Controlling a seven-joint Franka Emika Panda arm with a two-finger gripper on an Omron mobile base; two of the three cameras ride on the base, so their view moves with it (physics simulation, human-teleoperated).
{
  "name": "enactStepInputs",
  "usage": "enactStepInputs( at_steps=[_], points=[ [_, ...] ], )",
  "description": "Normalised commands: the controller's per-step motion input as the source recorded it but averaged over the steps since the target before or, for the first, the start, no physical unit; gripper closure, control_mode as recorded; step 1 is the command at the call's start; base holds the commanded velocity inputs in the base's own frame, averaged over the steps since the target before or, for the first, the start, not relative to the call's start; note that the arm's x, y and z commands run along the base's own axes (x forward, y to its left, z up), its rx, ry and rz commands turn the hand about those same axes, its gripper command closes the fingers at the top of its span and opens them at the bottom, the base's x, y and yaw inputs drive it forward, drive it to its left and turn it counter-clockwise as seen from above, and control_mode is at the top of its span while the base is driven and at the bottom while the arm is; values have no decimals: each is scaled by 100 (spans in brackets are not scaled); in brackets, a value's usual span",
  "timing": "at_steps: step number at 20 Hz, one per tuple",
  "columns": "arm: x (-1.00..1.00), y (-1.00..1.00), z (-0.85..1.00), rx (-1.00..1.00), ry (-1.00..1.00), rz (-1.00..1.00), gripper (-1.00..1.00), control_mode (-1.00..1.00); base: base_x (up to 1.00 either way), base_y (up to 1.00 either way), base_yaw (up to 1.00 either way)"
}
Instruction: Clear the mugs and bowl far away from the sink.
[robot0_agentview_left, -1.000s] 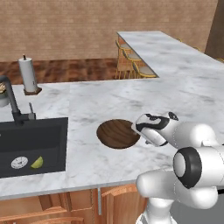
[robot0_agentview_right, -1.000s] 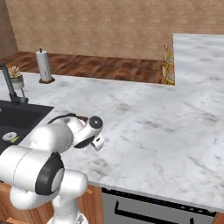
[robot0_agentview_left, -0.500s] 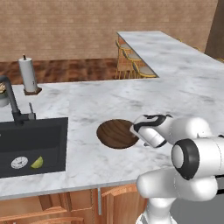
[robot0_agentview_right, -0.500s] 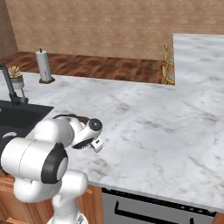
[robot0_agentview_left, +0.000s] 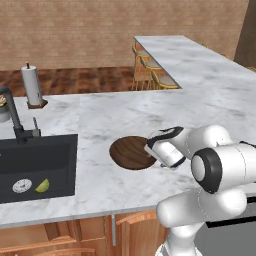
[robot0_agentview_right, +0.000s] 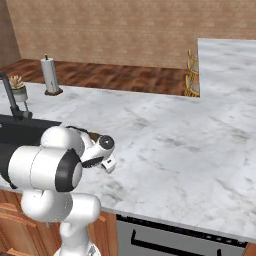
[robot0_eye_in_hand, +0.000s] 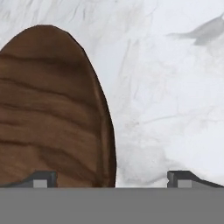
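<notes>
Starting at the far left of the left base view, a black faucet (robot0_agentview_left: 15, 117) rises at the 12 o'clock edge of the sink (robot0_agentview_left: 37, 167), a matte black basin set into the marble surface (robot0_agentview_left: 100, 117). Inside the basin, a round silver drain (robot0_agentview_left: 22, 186) lies just beside a small green lime wedge. At 12 o'clock from the faucet a paper-towel roll (robot0_agentview_left: 32, 86) stands upright near the back edge of the surface. A small potted plant (robot0_agentview_right: 18, 87) shows beside the faucet in the right base view.

Toward 3 o'clock from the sink, apart from it, the bowl (robot0_agentview_left: 131, 152) rests flat on the surface, dark brown with wood grain. The white hand of the arm overlaps its 3 o'clock rim. In the hand view the bowl (robot0_eye_in_hand: 48, 109) fills the left half, its curved rim running down between the 2 fingertips; one fingertip (robot0_eye_in_hand: 41, 178) stands over the wood, the other over bare marble. The tool (robot0_eye_in_hand: 113, 180) is spread wide, straddling the bowl's rim, and grips nothing; whether it touches the bowl cannot be told.

Further right, the surface runs on to a long branch reaching toward 1 o'clock, with yellow stools (robot0_agentview_left: 150, 75) tucked at its near side.
</notes>
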Motion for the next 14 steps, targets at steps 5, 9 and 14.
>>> enactStepInputs(
  at_steps=[5, 9, 14],
  points=[
    [9, 15, -21, 0, 0, 0, -100, -100, 0, 0, 0],
    [8, 35, -23, 0, 0, 0, 100, -100, 0, 0, 0],
    [2, 22, -12, 0, 0, 0, 100, -100, 0, 0, 0]
  ],
)
